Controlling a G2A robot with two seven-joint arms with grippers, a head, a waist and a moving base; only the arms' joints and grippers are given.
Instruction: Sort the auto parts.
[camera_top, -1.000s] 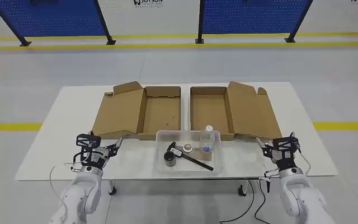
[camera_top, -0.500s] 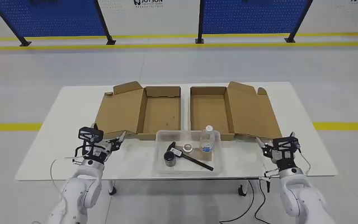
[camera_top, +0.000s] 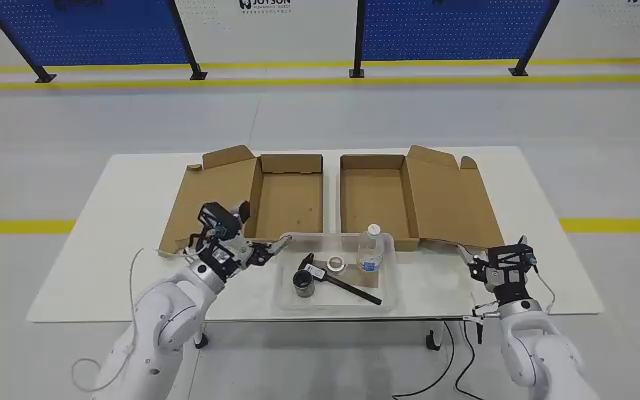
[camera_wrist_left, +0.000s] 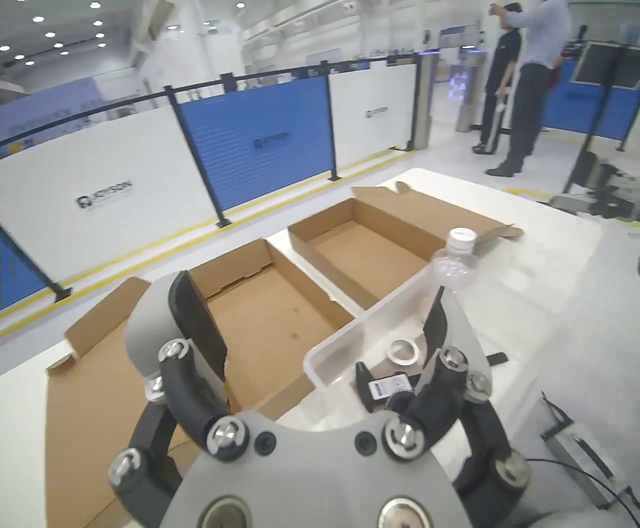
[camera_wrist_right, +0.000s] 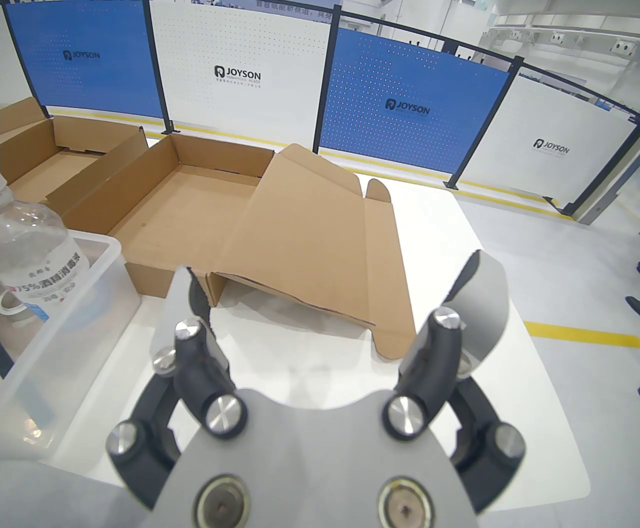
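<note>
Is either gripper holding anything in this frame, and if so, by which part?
Nothing is held. The left gripper is open and empty near a corner of the clear tray. The right gripper is open and empty above the table.

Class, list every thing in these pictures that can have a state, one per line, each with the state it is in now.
left cardboard box, open, lid folded back
right cardboard box, open, lid folded back
clear plastic bin, uncovered, holding parts
bottle, upright in the bin, cap on
tape roll, lying flat in the bin
left gripper, open, at the bin's corner
right gripper, open, holding nothing
</note>
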